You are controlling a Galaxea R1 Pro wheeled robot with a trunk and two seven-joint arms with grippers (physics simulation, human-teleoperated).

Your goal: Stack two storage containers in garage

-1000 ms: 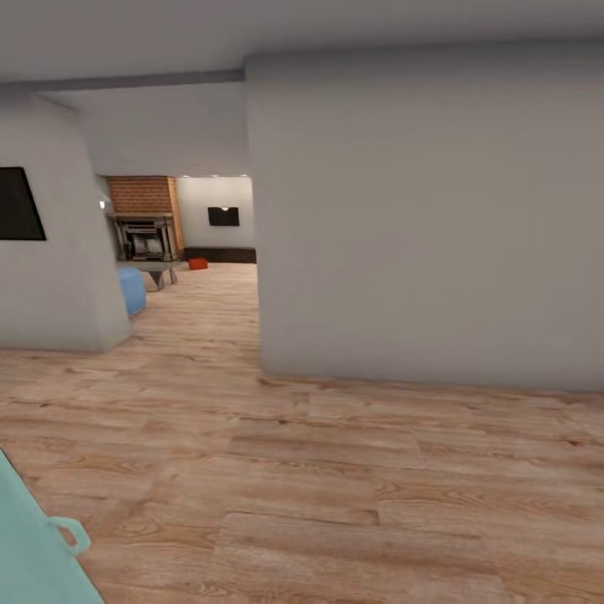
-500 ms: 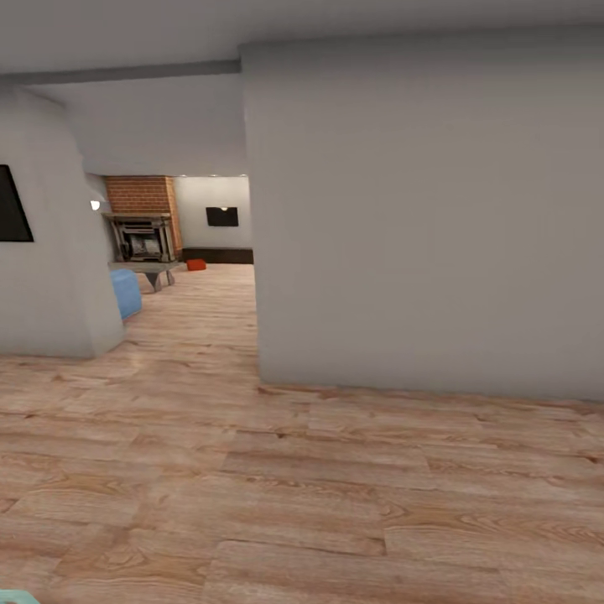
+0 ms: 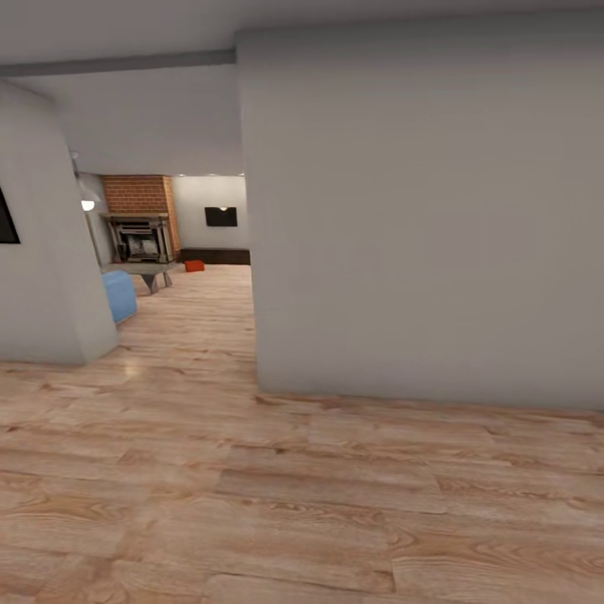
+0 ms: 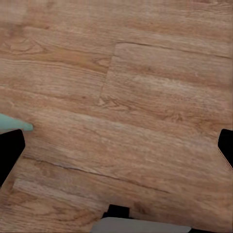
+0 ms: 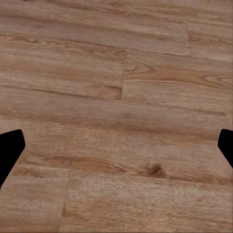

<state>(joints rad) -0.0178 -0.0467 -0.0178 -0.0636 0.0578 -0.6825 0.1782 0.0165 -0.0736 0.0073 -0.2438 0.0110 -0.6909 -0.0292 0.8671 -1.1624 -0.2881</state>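
Orange-red storage container [image 3: 195, 265] sits on the living room floor far ahead of both grippers, left gripper [image 4: 116, 141] and right gripper [image 5: 116, 145] spread apart, empty over wood planks [image 5: 116, 97]; risk: base clips the grey wall corner [image 3: 254, 369] turning into the passage.

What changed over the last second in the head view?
The camera moved: the grey wall grew larger and the pale teal part at lower left left the picture. One orange storage container sits far off by the brick fireplace. Nothing was taken hold of.
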